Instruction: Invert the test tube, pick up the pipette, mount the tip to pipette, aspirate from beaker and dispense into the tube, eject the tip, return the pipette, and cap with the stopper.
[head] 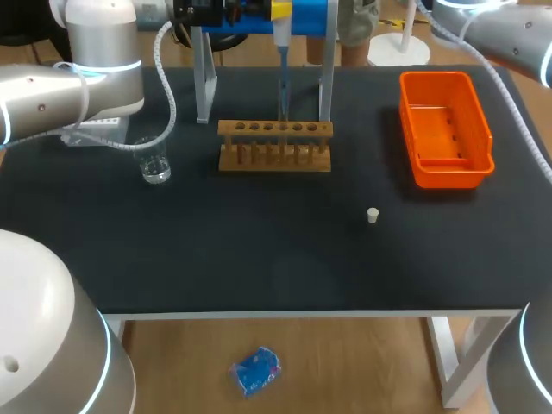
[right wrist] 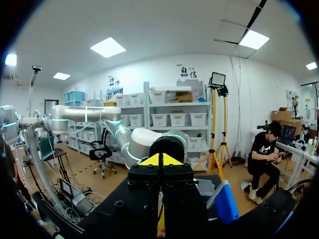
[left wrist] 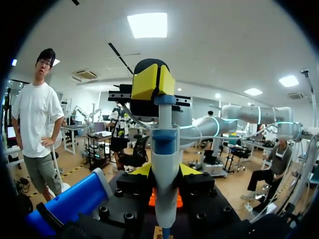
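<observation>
My left gripper (head: 274, 13) is at the table's far edge, shut on the pipette (head: 282, 43). The pipette hangs upright, and its thin tip (head: 282, 95) points down at a middle hole of the wooden tube rack (head: 274, 147). Whether a tube stands under the tip I cannot tell. In the left wrist view the white and blue pipette (left wrist: 164, 149) with its blue top fills the space between the fingers of my left gripper (left wrist: 166, 174). A glass beaker (head: 155, 161) holding clear liquid stands left of the rack. The small white stopper (head: 373, 215) lies right of centre. My right gripper (right wrist: 160, 162) is shut on nothing.
A pipette stand with grey legs (head: 204, 78) and a blue top bar (head: 259, 19) straddles the back of the rack. An orange bin (head: 444, 168) sits at the far right. My right arm (head: 509, 34) is above the far right corner.
</observation>
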`<state>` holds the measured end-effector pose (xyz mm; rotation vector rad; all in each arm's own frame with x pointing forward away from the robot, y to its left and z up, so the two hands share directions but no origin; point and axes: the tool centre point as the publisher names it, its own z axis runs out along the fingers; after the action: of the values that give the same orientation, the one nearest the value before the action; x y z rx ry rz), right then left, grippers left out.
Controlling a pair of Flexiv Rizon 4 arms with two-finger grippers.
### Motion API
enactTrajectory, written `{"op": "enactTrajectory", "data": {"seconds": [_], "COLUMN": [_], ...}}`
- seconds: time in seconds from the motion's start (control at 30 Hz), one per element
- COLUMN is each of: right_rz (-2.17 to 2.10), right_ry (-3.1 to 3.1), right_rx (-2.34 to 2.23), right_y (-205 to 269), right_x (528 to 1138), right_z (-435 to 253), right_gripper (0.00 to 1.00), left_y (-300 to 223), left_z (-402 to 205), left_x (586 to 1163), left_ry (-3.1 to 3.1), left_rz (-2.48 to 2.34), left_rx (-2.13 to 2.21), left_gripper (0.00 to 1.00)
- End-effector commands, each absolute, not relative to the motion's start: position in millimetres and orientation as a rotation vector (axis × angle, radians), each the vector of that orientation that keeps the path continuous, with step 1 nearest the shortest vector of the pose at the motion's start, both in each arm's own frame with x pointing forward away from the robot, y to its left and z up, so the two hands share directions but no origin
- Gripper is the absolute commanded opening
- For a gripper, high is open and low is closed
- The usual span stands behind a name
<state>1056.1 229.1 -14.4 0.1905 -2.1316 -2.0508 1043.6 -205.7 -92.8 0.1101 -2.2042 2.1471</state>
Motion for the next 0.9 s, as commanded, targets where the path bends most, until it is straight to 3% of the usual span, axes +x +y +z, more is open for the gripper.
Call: {"op": "enactTrajectory", "data": {"seconds": [0.03, 0.9], "right_rz": [-2.052, -2.039], "right_ry": [-2.131, -2.109], "right_rx": [0.189, 0.150], "right_y": [229.7, 229.8], "right_x": [1055.0, 1048.4], "right_z": [-18.7, -33.0], "right_gripper": [0.00, 0.00], "left_y": [-206.0, -206.0], "left_z": [-89.7, -89.7], "left_x": [1042.7, 1042.7], "left_ry": [-2.207, -2.207], "left_rz": [2.150, 2.150], "left_rx": [0.114, 0.114], "left_gripper": [0.00, 0.00]}}
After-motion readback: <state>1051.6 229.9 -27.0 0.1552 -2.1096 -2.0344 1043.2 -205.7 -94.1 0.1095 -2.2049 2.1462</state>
